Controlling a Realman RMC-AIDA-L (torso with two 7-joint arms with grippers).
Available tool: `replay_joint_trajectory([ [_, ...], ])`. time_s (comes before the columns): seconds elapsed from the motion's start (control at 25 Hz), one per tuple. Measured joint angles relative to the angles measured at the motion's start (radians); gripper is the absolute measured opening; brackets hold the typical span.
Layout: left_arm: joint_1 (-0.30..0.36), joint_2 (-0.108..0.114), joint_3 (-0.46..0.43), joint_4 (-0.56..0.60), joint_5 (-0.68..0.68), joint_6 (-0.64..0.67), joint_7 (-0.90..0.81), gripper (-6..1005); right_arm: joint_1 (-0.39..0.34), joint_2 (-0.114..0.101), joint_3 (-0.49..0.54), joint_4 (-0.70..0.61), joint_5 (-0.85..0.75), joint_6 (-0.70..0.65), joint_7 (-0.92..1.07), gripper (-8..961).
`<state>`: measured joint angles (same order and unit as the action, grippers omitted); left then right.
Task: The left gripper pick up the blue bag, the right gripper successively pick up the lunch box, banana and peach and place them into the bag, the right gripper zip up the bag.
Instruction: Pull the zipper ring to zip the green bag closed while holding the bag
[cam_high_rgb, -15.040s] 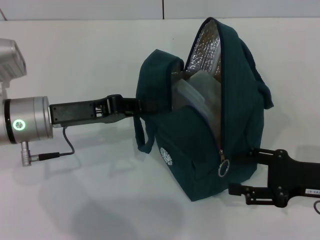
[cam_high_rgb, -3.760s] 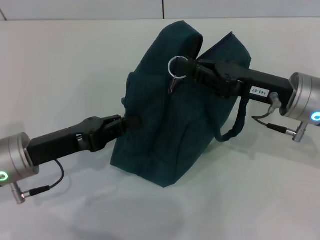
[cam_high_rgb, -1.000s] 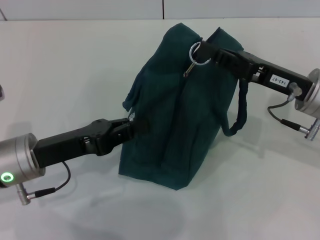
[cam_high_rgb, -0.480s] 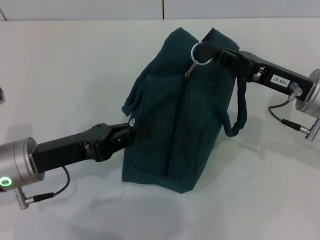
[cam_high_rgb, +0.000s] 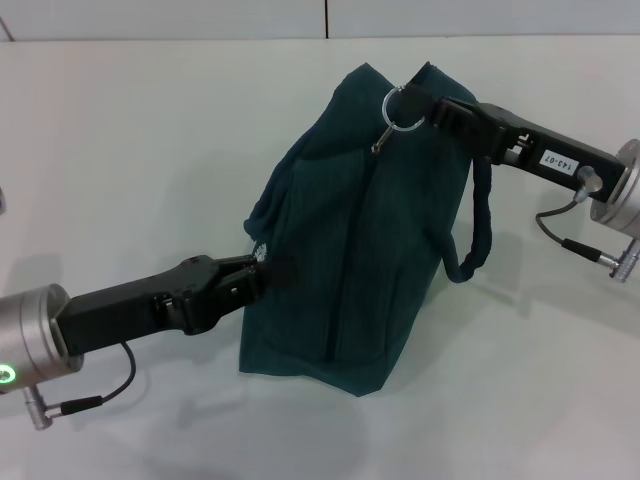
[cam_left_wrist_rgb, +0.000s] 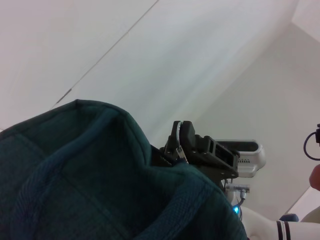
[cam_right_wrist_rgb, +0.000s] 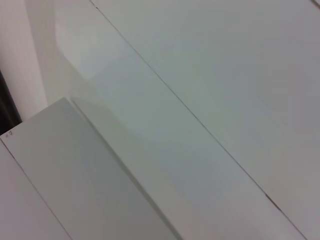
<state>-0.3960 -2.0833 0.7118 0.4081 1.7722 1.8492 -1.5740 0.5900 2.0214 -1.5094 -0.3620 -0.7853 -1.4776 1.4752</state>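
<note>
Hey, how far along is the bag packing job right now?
Nearly finished. The blue bag is zipped only partway, still open at the top; no lunch box, banana or peach is visible outside it. The right gripper holds the ring zipper pull at the top, the left gripper grips the bag's side. The top of the zipper is still left to close.

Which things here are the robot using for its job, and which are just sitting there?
Used for the job:
- blue bag, still open at the top
- zipper ring, at the bag's top
- right gripper, at the ring
- left gripper, at the bag's side

Just there:
- white table
</note>
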Motion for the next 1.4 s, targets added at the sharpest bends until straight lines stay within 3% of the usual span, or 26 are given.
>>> replay_joint_trajectory([
  [0.56,-0.010,-0.003,-0.012,-0.026,-0.010,-0.009,0.025,54,0.012,0.000,-0.009,-0.010,-0.009,-0.007,-0.001,29],
  [0.76,-0.009,-0.001,-0.012,-0.026,-0.028,-0.009,0.014,186,0.024,0.000,-0.025,-0.011,-0.011,-0.008,-0.001,30],
  [0.84,-0.007,-0.001,-0.012,-0.026,-0.050,-0.008,0.000,402,0.034,0.000,-0.042,-0.012,-0.011,-0.008,-0.002,30],
  [1.28,-0.021,-0.003,-0.007,-0.028,-0.072,-0.010,-0.051,618,0.062,0.000,-0.068,-0.013,-0.023,-0.009,-0.003,32],
  [1.4,-0.021,-0.003,-0.006,-0.028,-0.073,-0.013,-0.052,618,0.064,0.000,-0.068,-0.013,-0.023,-0.009,-0.003,32],
])
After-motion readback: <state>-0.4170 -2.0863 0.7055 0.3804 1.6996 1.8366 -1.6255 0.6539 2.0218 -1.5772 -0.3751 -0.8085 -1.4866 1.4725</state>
